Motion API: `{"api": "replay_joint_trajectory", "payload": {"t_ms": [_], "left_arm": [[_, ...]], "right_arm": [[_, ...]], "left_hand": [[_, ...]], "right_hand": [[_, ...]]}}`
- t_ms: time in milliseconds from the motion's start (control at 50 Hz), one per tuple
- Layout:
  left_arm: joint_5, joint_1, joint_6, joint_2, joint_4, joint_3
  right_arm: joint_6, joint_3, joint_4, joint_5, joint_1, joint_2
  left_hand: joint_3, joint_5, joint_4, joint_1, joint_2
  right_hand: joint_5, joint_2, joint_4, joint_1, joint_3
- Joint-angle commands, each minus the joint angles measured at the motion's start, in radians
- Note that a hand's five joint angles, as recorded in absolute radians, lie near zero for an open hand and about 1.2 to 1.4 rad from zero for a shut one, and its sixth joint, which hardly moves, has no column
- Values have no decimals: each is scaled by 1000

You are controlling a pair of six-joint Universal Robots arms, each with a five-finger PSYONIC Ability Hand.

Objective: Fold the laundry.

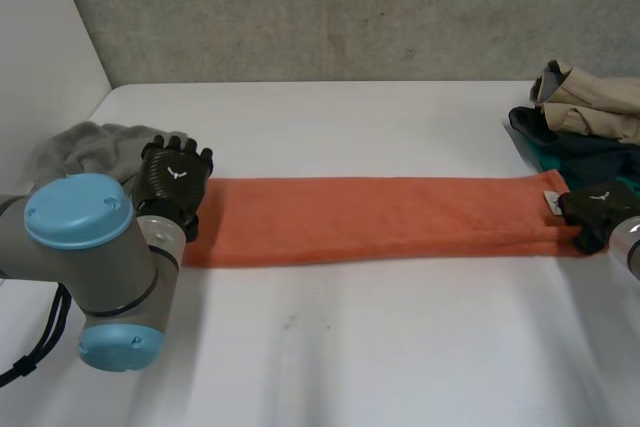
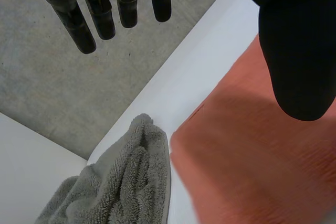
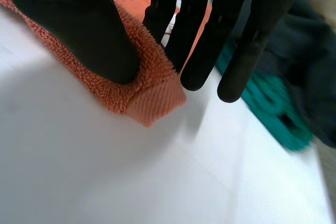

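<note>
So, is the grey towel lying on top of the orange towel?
No, the grey towel lies beside the orange towel on the white table, not over it.

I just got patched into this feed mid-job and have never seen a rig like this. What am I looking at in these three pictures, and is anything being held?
This is a two-armed robot at a white table, and each arm ends in a black hand. The head view looks down from between the arms. The other two views come from a camera on each wrist, looking along that hand. A long orange towel lies flat across the table, with a grey towel beside its left end and a pile of clothes by its right end. The left hand is open at the towel's left end and holds nothing. The right hand is nearly closed; it holds the right-end corner between thumb and fingers.
</note>
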Motion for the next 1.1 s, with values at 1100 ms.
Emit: {"api": "replay_joint_trajectory", "payload": {"t_ms": [1100], "left_arm": [[86, -137, -38, 132, 1, 21]], "right_arm": [[185, -10, -99, -27, 588, -89]], "left_hand": [[-38, -46, -26, -14, -31]], "right_hand": [[-960, -1007, -1016, -948, -1012]]}}
